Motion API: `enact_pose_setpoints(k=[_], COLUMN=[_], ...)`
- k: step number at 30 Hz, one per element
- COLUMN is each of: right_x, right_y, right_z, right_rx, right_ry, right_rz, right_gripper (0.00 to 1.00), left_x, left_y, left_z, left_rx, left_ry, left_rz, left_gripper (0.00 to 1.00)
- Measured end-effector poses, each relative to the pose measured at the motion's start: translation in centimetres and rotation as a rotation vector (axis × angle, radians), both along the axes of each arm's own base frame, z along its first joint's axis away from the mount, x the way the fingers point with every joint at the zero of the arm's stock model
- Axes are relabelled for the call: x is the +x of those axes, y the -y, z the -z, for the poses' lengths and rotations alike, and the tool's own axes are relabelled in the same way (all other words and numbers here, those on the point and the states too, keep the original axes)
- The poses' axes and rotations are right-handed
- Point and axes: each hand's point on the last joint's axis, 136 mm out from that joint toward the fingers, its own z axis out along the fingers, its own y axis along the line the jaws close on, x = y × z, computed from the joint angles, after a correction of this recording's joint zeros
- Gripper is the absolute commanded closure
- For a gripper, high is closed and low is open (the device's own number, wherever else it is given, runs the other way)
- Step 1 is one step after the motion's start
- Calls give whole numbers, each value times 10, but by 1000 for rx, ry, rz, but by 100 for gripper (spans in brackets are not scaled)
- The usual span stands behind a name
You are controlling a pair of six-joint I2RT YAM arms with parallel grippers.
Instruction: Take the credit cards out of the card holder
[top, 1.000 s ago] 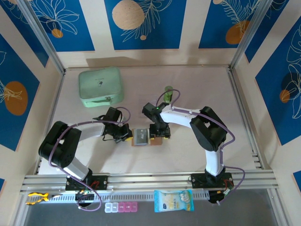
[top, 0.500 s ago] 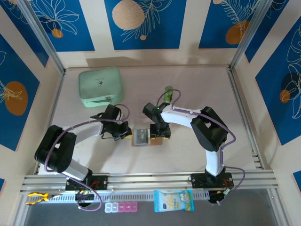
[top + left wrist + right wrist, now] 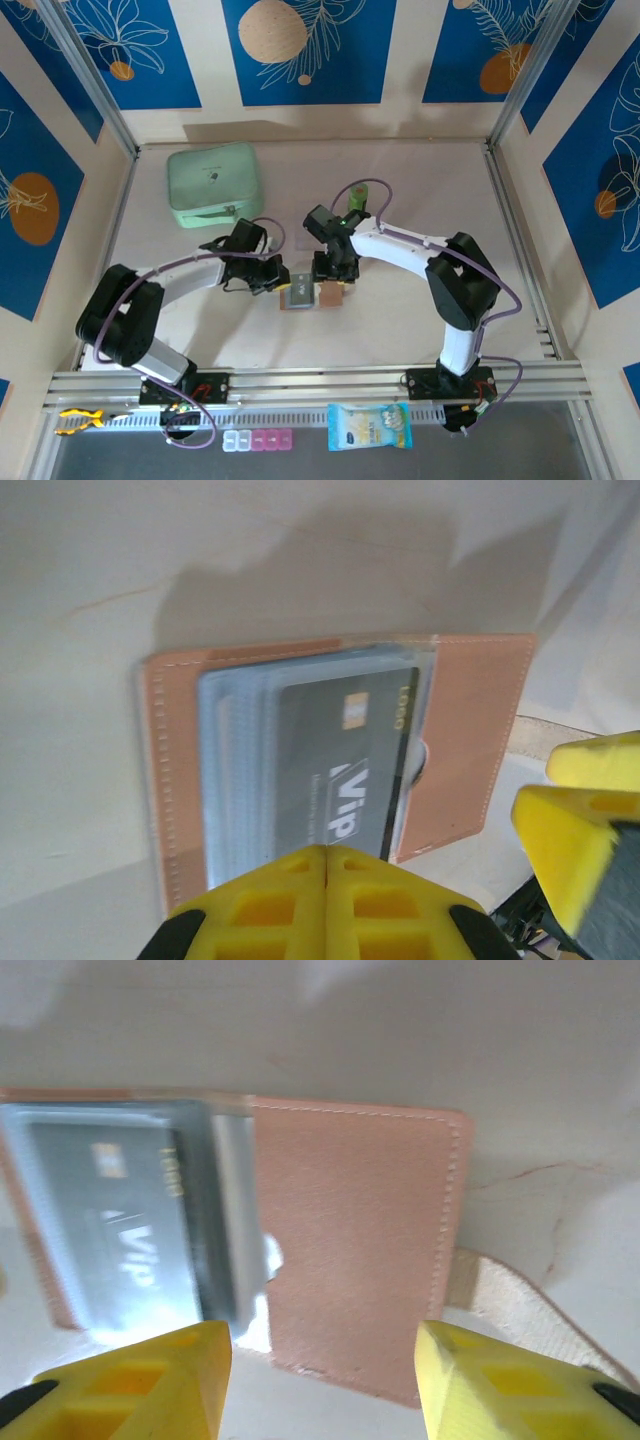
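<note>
Top external view: card holder (image 3: 328, 298) lying open on the table (image 3: 420, 190) between left arm (image 3: 190, 272) and right arm (image 3: 400, 245).
Left jaws are pressing together at the holder's left half, pinching nothing visible; the credit cards (image 3: 340, 750) are sitting in that half's pocket, nearer the left arm; the holder's long axis is running left to right; right jaws are hovering spread over the tan flap.

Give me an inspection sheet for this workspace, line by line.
Surface: pale table, no spills seen.
Job's things: card holder lies open; credit cards tucked in its pocket.
Clutter: mint-green case and green cylinder at the back.
End effectors: left end effector shut at the card holder's edge; right end effector open over its flap.
Cables: purple cables loop along the arms.
Surroundings: blue patterned panels; snack packet on the front ledge.
</note>
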Motion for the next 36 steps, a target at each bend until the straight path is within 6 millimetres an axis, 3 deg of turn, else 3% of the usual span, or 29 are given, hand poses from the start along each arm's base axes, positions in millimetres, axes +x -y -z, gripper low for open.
enact_pose_setpoints(k=[4, 10, 18, 36], right_x=[0, -6, -10, -2], right_y=[-17, -34, -42, -52], right_z=[-5, 4, 15, 18], right_rx=[94, 221, 310, 377], right_ry=[-6, -57, -76, -40], right_rz=[-9, -16, -30, -59], right_gripper=[54, 60, 67, 74], left_x=[-1, -4, -5, 0], left_y=[9, 11, 6, 1], left_z=[3, 12, 25, 23], left_rx=[-3, 12, 51, 83], left_ry=[0, -27, -41, -5], left_rz=[19, 25, 25, 8], left_gripper=[96, 97, 97, 95])
